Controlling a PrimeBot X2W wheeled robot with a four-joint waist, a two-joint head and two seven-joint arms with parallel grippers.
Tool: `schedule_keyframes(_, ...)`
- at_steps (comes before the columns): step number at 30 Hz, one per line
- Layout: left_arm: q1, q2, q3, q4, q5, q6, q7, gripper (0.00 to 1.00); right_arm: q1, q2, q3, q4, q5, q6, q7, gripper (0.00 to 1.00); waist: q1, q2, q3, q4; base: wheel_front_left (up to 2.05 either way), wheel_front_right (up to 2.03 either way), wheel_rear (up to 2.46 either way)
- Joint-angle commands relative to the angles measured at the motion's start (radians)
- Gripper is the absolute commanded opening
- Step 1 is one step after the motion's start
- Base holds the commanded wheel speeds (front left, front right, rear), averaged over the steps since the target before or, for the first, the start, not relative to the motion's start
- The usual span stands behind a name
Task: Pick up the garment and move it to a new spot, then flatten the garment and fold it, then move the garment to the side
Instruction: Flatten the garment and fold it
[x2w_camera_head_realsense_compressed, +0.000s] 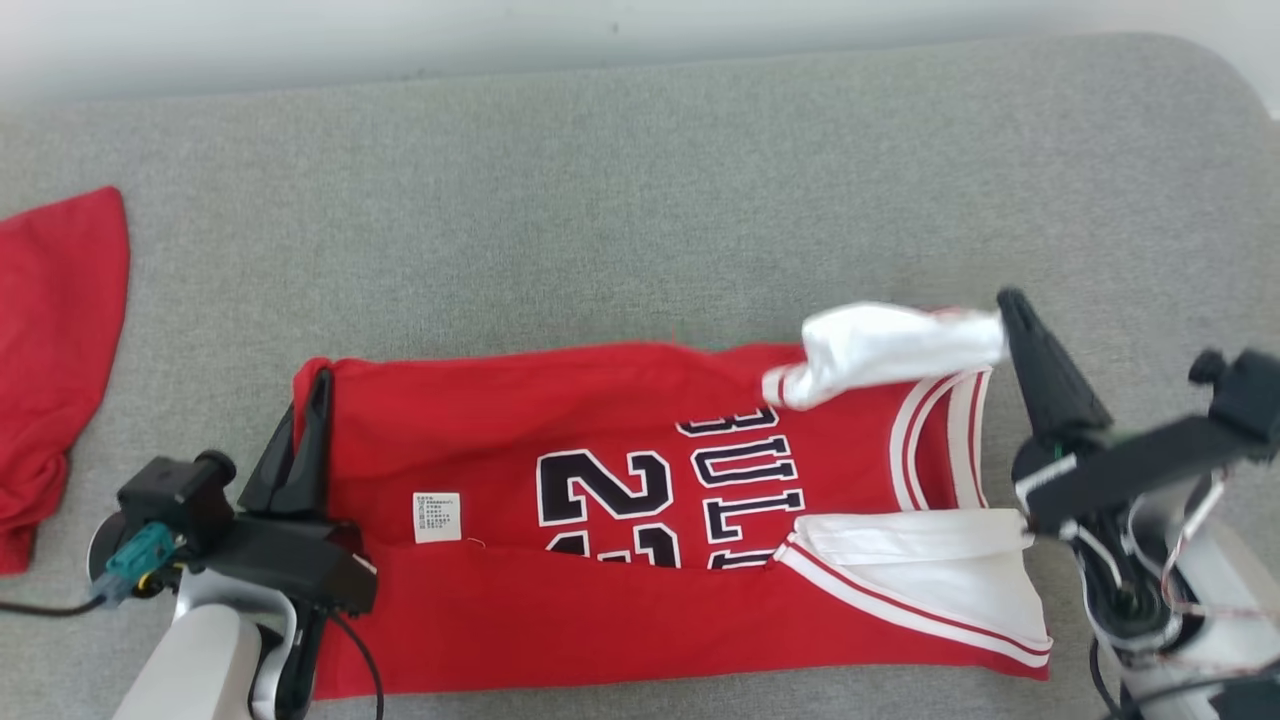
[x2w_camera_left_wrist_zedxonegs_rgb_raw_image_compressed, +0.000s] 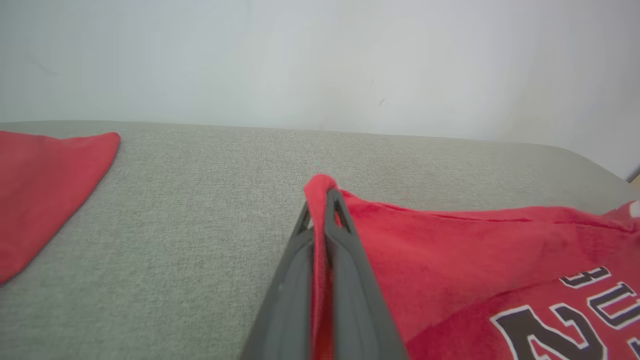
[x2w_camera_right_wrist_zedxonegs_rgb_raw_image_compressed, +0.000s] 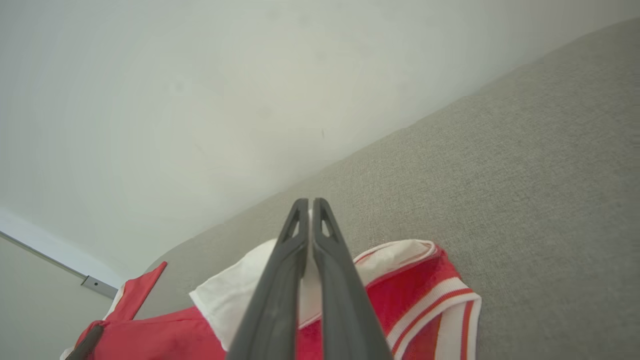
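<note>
The garment is a red basketball jersey with white trim and dark lettering. It lies lengthwise on the grey cushion, and its near edge is folded over the numbers. My left gripper is shut on the jersey's far left hem corner. In the left wrist view the red cloth is pinched between the fingers of my left gripper. My right gripper is shut on a white, turned-out shoulder part at the jersey's far right and holds it slightly raised. The right wrist view shows white fabric pinched in my right gripper.
A second red cloth lies at the cushion's left edge, apart from the jersey, and also appears as a red cloth in the left wrist view. The grey cushion stretches bare beyond the jersey up to a pale wall. Its right corner is rounded.
</note>
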Motion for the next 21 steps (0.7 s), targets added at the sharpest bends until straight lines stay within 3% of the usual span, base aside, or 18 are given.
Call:
schedule_keyframes(1,0.025,0.003,0.008,-0.010,-0.004,0.004,-0.009,0.00,0.030,-0.018,0.008,-0.019,0.002,-0.001,-0.009,0.00,0.0002,0.0000,-0.014,-0.004,0.00,0.00,0.00)
schedule_keyframes(21,0.182,-0.016,0.007,-0.053,0.005,-0.002,-0.027,0.00,0.229,-0.070,0.051,-0.109,0.065,-0.001,-0.051,0.00,0.0002,0.0000,-0.090,-0.005,0.00,0.00,0.00)
